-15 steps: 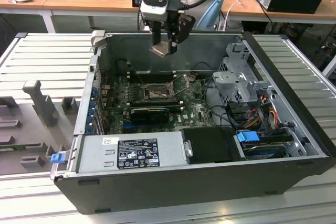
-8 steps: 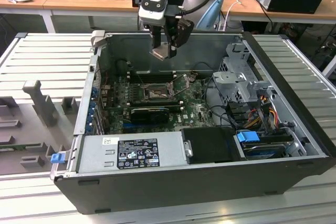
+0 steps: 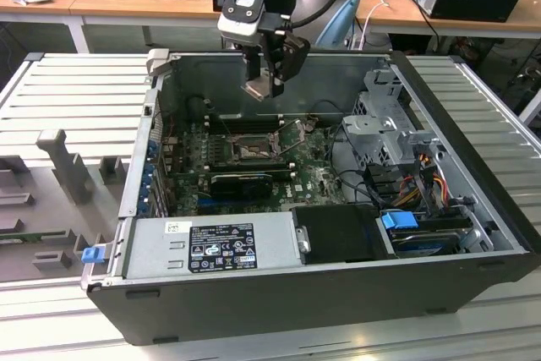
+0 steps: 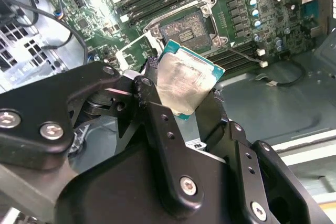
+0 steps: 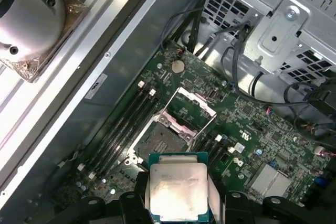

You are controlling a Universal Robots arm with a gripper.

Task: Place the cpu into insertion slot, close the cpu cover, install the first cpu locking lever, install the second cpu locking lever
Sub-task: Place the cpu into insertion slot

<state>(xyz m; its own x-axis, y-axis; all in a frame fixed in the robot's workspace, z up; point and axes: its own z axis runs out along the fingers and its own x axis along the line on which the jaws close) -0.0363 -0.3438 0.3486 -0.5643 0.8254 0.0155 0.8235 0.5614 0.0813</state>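
Note:
My gripper [image 3: 269, 80] hangs above the open computer case, shut on the cpu [image 3: 264, 90]. The cpu [image 4: 186, 80] is a flat square chip with a dull silver top and a teal edge, pinched at two opposite sides between black fingers [image 4: 157, 119]. In the first wrist view the cpu [image 5: 178, 190] sits between the fingers, over the board. The insertion slot [image 5: 164, 140] lies below it on the green motherboard, uncovered. The cpu cover [image 5: 190, 109] is swung up on its hinge beside the slot. A thin lever rod [image 4: 245, 53] sticks out next to the insertion slot [image 4: 187, 27].
Long black memory slots [image 5: 123, 124] run on both sides of the socket. A metal drive cage [image 3: 385, 128] with cables fills the case's right side in the exterior view. A power supply [image 3: 211, 247] sits at the front. Grey fixtures [image 3: 59, 166] lie on the left table.

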